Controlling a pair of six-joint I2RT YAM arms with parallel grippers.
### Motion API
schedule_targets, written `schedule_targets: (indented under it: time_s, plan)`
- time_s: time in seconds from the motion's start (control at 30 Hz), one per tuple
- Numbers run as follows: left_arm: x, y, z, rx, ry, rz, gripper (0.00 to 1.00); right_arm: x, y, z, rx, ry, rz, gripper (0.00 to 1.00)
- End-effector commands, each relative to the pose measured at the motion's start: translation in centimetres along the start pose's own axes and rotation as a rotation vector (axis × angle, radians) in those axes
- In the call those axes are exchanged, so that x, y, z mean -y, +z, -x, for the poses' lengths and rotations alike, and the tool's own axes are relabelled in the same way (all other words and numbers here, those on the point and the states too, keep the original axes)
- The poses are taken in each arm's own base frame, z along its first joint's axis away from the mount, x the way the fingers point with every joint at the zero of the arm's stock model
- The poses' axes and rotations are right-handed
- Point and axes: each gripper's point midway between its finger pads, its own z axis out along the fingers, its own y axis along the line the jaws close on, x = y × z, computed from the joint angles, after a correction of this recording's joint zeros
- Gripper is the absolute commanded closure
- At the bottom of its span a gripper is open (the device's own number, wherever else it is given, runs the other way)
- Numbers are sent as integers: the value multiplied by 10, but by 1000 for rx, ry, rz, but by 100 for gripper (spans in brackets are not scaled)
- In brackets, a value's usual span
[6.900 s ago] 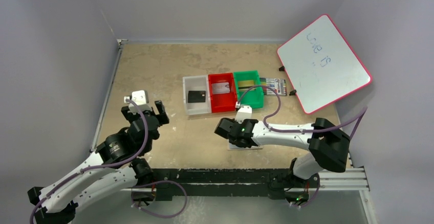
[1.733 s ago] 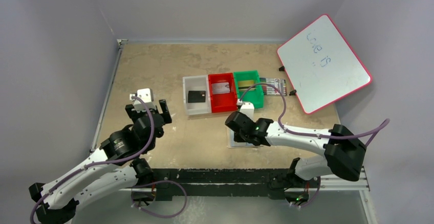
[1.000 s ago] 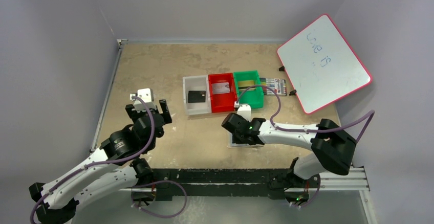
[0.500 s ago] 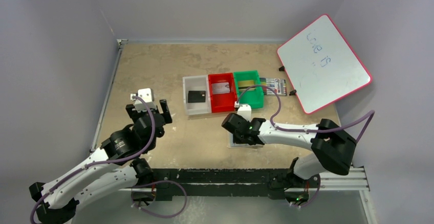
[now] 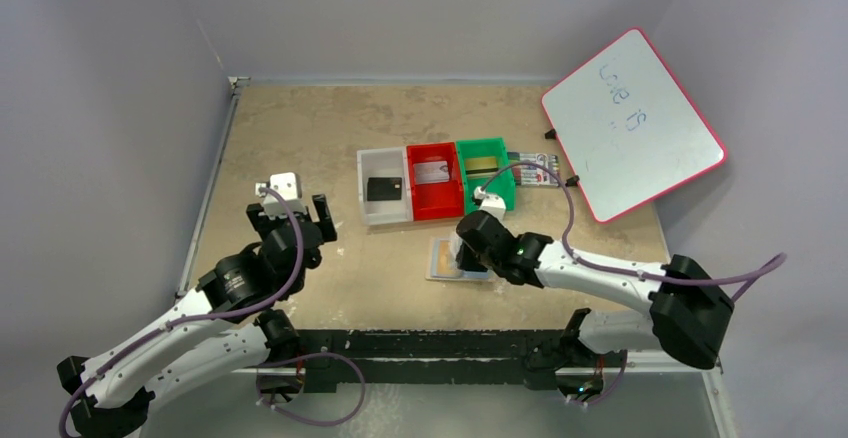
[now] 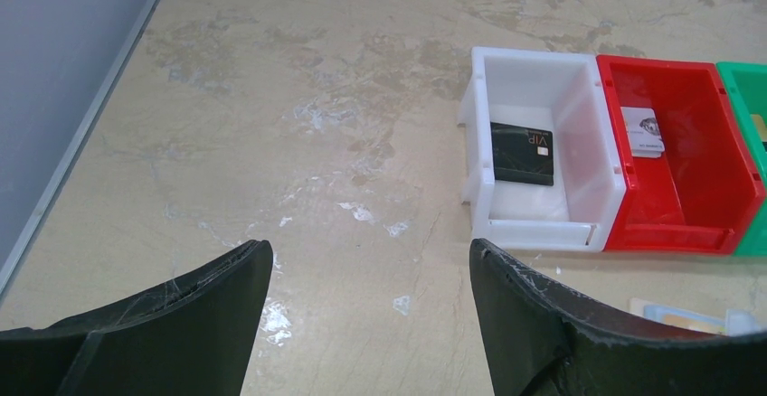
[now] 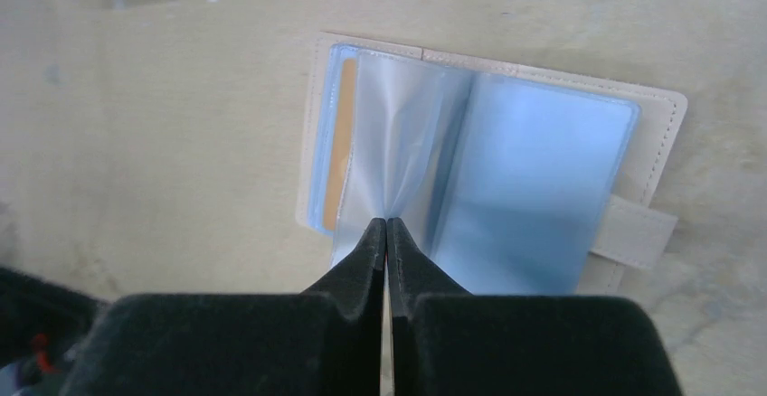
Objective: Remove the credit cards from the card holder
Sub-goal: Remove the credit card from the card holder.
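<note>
Card holder (image 7: 543, 179) open; wrist view alone shows right gripper (image 7: 387, 224) clamped on clear sleeve (image 7: 407, 134); left gripper (image 6: 369, 251) apart.

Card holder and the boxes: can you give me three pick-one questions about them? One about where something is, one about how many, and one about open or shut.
1. Where is the black card?
A. in the white bin
B. on the whiteboard
C. on the marker pack

2. How many bins stand in a row?
A. two
B. three
C. five

3. How is the card holder right now?
A. snapped shut
B. lying open
C. standing on its edge

Answers:
1 A: the left wrist view shows the black card on the white bin's floor.
2 B: the white bin, red bin and green bin sit side by side.
3 B: its blue pockets show, and the right end effector is shut on a clear sleeve.
</note>
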Motion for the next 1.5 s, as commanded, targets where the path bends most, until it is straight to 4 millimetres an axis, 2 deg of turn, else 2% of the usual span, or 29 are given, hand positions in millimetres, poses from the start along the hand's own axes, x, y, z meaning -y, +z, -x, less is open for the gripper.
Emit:
schedule_targets:
  time_s: [0.0, 0.13, 0.33, 0.6, 0.8, 0.9, 0.97, 1.1, 1.47]
  plan:
    - [12, -3, 12, 12, -94, -48, 20, -51, -16, 16, 41, 7, 265, 100]
    - [44, -5, 4, -21, -214, -193, 20, -66, -17, 13, 23, 21, 340, 100]
    - [94, -8, -8, -92, -313, -380, 20, -75, -11, 3, -3, 74, 404, 100]
    - [169, -19, -42, -248, -453, -655, 21, -72, -5, -6, -16, 128, 417, 100]
    - [214, -22, -81, -382, -554, -798, 23, -64, -2, -10, -15, 159, 396, 100]
    - [227, -22, -94, -425, -569, -827, 24, -60, -1, -13, -16, 173, 397, 100]
    - [236, -24, -95, -430, -592, -856, 25, -58, 0, -14, -17, 175, 397, 100]
    - [245, -24, -108, -462, -599, -852, 26, -55, -2, -14, -8, 184, 397, 100]
    - [245, -14, -144, -515, -581, -773, 27, -49, -2, -17, -5, 197, 397, 100]
